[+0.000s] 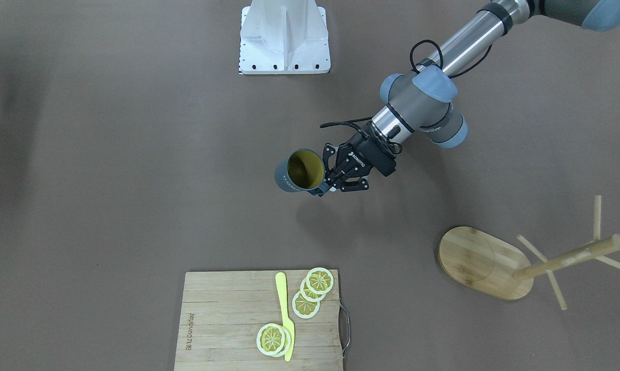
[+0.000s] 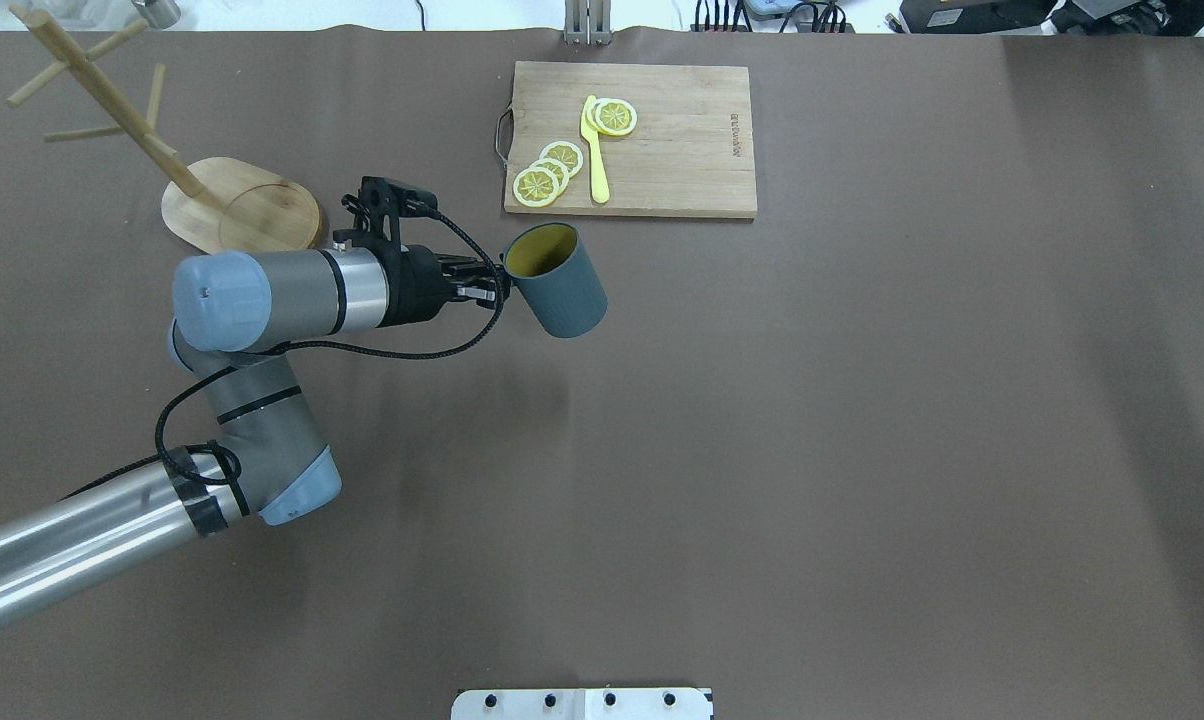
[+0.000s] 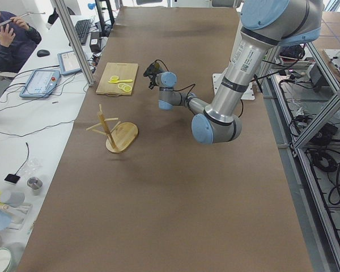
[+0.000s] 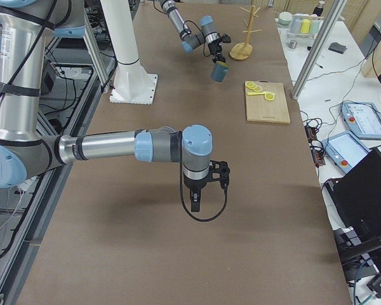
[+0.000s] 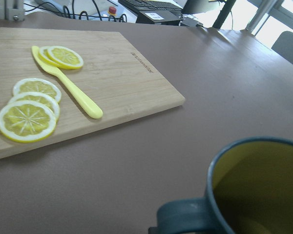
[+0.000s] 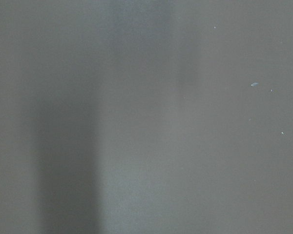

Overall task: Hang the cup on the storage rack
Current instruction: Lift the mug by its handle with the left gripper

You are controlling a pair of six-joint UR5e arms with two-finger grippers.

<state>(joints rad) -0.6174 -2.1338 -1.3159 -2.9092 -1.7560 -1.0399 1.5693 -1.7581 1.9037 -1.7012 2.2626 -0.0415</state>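
Now L pincer (image 1: 326, 186) clamped tight on cup (image 1: 291, 181) handle, cup airborne

The tabletop (image 2: 862, 450) has a matt brown, smooth covering. The cup (image 2: 567, 290) is matt blue-grey outside, and its yellow-olive inside has a slight sheen. The storage rack (image 2: 252, 205) and the cutting board (image 2: 682, 150) are pale bamboo with visible grain (the board's handle looks like thin metal). The left arm (image 2: 62, 555) has a brushed metal tube and pale blue plastic caps.

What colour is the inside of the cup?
Yellow-olive, against a blue-grey outside. The cup faces the camera most openly in the front-facing view.
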